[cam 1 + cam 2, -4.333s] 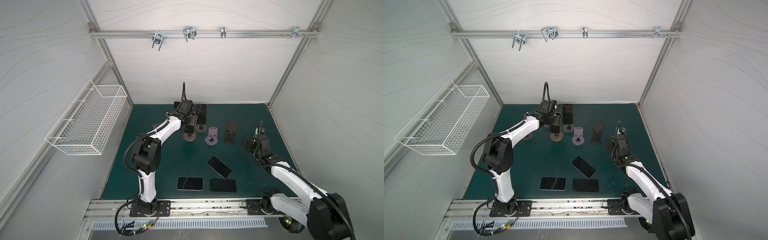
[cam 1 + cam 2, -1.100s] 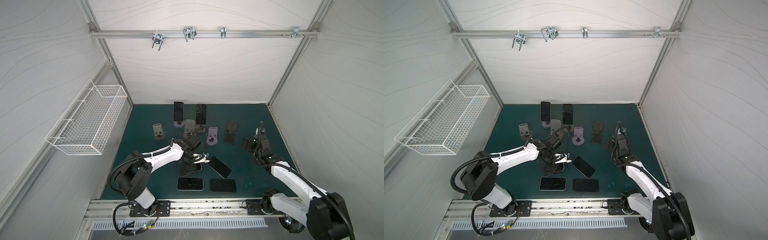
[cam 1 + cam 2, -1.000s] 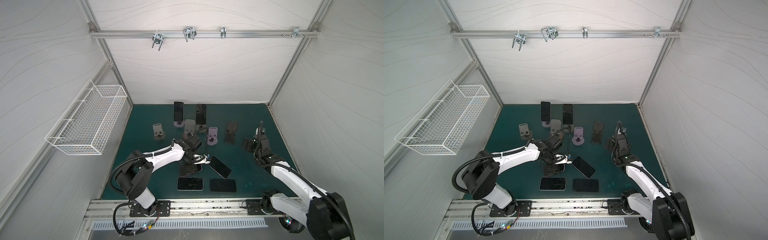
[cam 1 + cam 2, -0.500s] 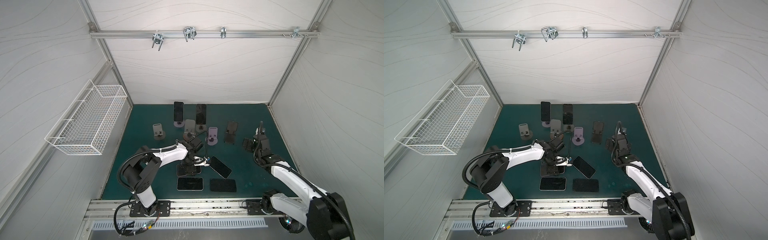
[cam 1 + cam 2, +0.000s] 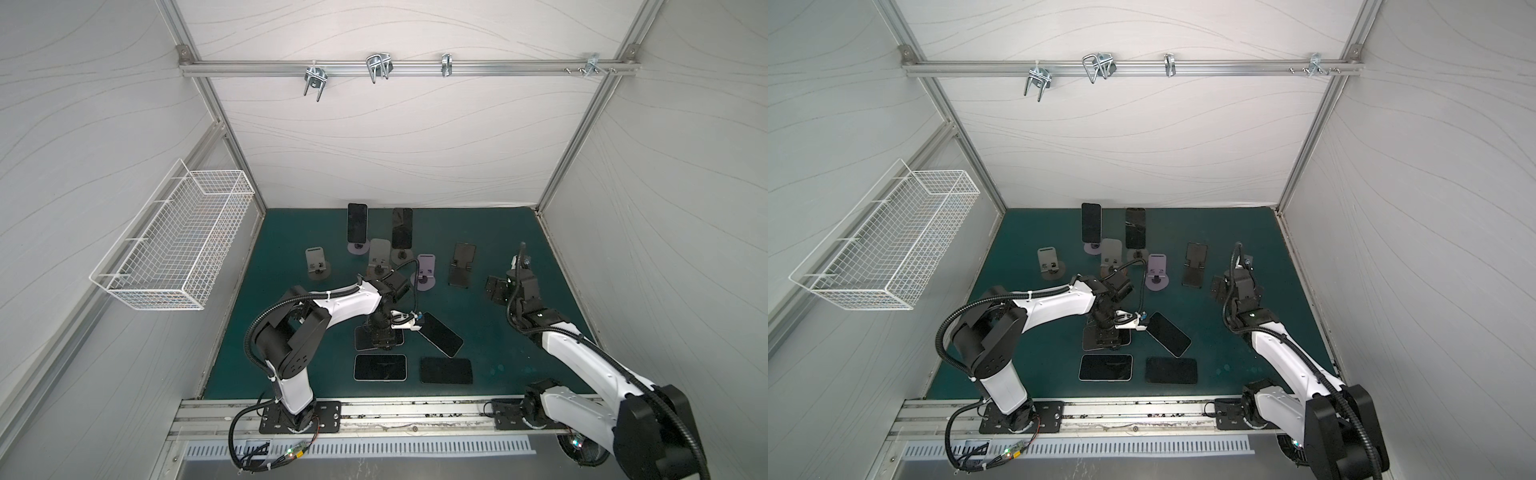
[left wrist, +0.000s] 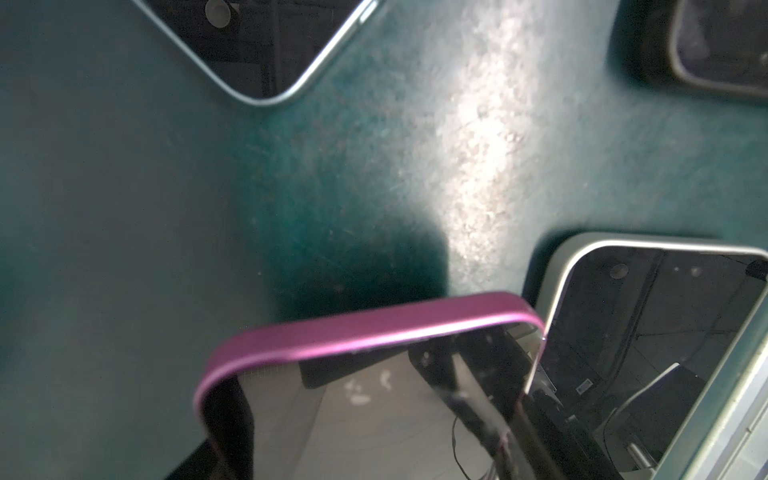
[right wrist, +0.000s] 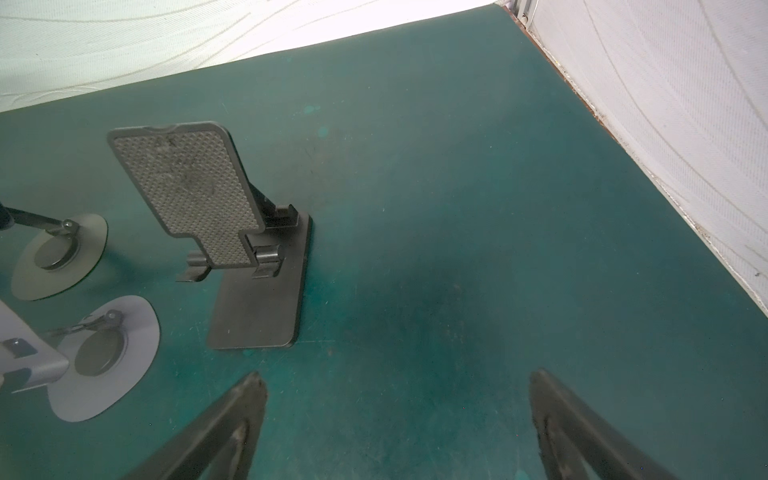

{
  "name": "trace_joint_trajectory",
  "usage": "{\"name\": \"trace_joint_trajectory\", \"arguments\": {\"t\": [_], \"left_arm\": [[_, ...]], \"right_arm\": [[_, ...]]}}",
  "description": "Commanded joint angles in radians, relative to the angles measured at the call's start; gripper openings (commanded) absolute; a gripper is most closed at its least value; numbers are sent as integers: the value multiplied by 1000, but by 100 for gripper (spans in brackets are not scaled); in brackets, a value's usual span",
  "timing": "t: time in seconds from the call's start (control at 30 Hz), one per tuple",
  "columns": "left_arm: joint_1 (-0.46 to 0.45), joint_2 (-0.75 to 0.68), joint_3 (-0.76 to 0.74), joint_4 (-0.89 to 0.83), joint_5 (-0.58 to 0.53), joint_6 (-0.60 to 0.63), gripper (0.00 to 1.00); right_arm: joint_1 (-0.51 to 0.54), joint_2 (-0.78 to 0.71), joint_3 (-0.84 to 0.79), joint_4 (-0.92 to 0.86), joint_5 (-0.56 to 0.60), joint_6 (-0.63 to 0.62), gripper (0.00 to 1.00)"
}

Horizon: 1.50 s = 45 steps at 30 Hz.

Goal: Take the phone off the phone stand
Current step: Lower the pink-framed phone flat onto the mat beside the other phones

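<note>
Along the front edge of the counter (image 5: 511,357) a silver-rimmed phone (image 5: 380,368) and a black phone (image 5: 446,370) lie flat; just behind them the left jaws are closed on the purple-edged phone (image 6: 365,328), which is held a little above the counter; farther back the right jaws gape over the counter, gripping nothing; beyond stands the grey phone stand (image 5: 379,254), well apart from that phone.
</note>
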State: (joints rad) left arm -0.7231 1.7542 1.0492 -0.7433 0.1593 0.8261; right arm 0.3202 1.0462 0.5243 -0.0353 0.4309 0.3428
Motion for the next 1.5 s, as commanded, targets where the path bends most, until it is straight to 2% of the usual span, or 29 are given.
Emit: {"name": "trace_joint_trajectory", "arguments": {"t": [0.0,0.7,1.17,1.47], "left_arm": [[-11,44,15,9,44,17,71],[-23,66,29,38,28,-39,74],[-22,65,38,22,76,-54,80],[-23,56,41,21,83,-58,80]], "right_arm": [[-7,1,7,-6,9,4,99],[-7,3,8,-6,7,3,99],[-6,-6,-1,13,-21,-16,99],[-7,-15,-11,25,-40,-27,99]]}}
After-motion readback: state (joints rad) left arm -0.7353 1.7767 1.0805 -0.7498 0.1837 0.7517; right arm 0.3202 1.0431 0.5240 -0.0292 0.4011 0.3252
